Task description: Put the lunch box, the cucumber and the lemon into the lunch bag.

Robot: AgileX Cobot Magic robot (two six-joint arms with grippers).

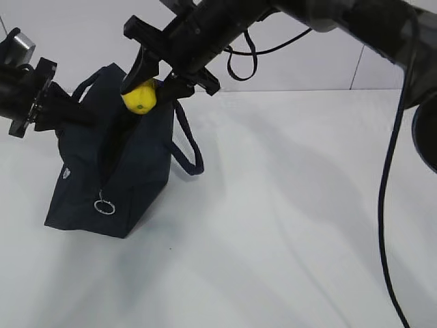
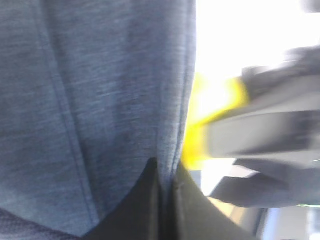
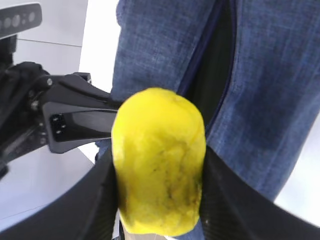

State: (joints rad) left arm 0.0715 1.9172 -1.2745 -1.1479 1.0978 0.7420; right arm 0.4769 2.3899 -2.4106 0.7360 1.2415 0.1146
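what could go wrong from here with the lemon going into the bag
The right gripper holds the bright yellow oval lemon above the dark navy fabric lunch bag, whose opening looks like a narrow slit. If released off-centre, the lemon may strike the fabric edge and roll off. The left gripper pinches the bag's fabric; if that slips, the opening may close.
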